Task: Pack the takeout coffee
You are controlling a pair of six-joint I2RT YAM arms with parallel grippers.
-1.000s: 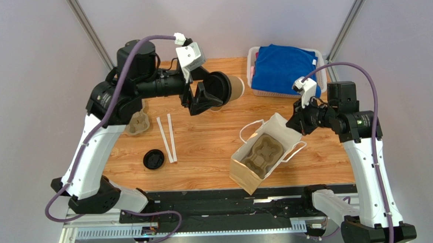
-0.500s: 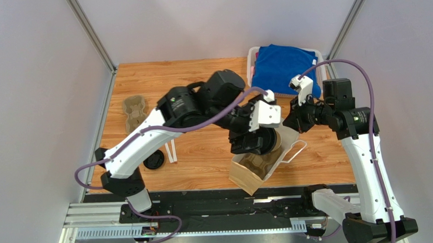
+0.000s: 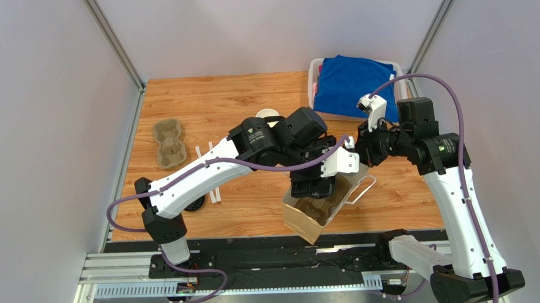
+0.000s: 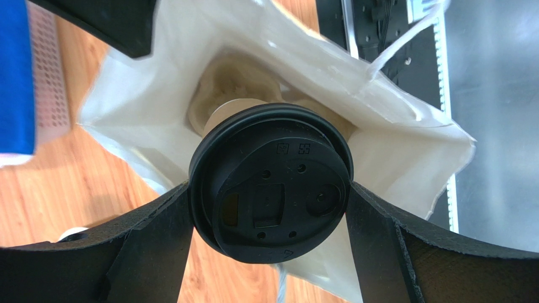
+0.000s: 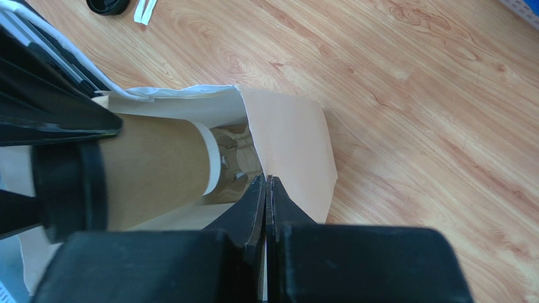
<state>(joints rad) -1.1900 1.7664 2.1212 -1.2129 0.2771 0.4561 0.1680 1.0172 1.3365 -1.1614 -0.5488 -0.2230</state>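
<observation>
Broadly, largest first. Wooden table (image 3: 235, 98): everything sits on it. Basket (image 3: 312, 87) with blue cloth (image 3: 352, 81) at the far right corner, well apart from the work. It has no part in the job, by my reading.

Paper bag (image 3: 303, 222) near the front edge, mouth up. Right gripper (image 5: 264, 182) has its fingers pressed together on the bag's rim, pinching the paper. Likely reason: a limp bag would fold shut, so one arm holds the mouth wide while the other loads.

Pulp tray (image 5: 237, 161) lies at the bottom of the bag. Its wells are presumably there to hold a cup upright in transit.

Takeout coffee (image 5: 158, 167): clamped in the left gripper (image 4: 269, 189), fingers spread wide and bearing on both sides just at the black lid. Cup is past the bag's rim, base first, pointing at the tray. Gripping high leaves the base free to drop into a well. Whether the base touches the tray yet, cannot tell; the cup hides it.

Judgement: placing step, nearly done. Release should wait until the base is seated.

Other items on the table, all well apart from the bag: spare carrier (image 3: 169, 143) at the left, lidless cup (image 3: 269, 115) behind the left arm, loose lid (image 5: 107, 5), straws (image 5: 144, 9).
</observation>
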